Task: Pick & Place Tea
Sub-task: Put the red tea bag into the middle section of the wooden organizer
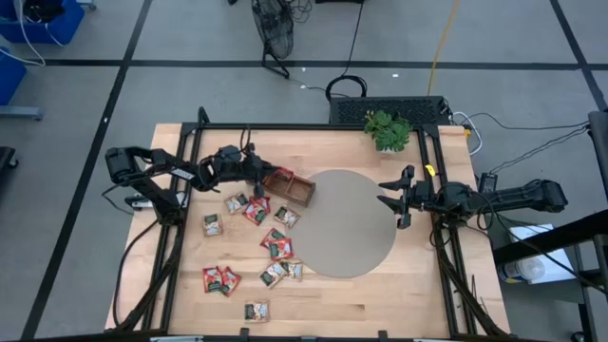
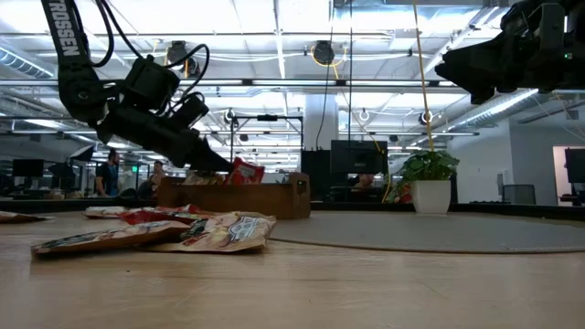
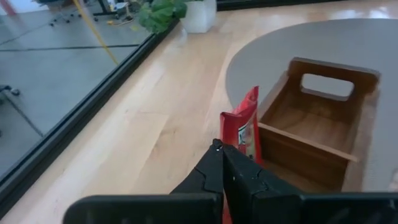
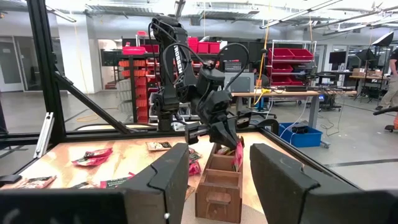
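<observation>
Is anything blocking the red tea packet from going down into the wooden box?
Nothing visible blocks it. The left gripper holds the red tea packet upright right at the wooden tray, whose near compartments look open. The right gripper waits apart over the round mat.

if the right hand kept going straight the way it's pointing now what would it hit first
Probably the wooden tray. The right hand, open, points across the round mat at the tray's end, with nothing between. The left hand holding a red sachet hangs beyond it. Depth is unclear.
</observation>
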### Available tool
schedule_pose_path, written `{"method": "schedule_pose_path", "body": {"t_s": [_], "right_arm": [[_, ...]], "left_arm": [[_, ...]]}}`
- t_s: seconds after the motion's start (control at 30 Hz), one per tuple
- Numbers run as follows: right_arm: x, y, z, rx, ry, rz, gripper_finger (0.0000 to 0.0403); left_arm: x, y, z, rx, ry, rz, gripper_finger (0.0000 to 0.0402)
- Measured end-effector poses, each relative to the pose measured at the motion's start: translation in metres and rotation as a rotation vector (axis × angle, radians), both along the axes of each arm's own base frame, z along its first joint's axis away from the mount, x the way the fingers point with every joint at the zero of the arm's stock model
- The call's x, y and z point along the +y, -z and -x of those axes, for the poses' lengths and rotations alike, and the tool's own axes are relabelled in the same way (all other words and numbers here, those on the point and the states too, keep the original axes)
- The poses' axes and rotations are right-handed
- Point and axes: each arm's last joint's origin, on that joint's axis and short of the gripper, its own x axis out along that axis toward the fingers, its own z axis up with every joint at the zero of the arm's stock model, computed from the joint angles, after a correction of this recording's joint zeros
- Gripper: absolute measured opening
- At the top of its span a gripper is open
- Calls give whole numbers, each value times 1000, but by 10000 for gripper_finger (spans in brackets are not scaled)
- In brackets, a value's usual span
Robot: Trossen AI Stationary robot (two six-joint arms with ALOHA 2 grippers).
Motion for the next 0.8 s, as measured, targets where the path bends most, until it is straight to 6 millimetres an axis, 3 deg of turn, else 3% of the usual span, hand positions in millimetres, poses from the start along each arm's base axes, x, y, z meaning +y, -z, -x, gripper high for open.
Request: {"method": "schedule_pose_path", "body": {"t_s": [0.5, 0.8], "right_arm": [[0, 0, 0, 0, 0, 0, 155], [0, 0, 0, 0, 0, 0, 155]], "left_arm": [[2, 0, 1, 3, -93, 2, 138], [-3, -12, -6, -118, -74, -14, 152]]}}
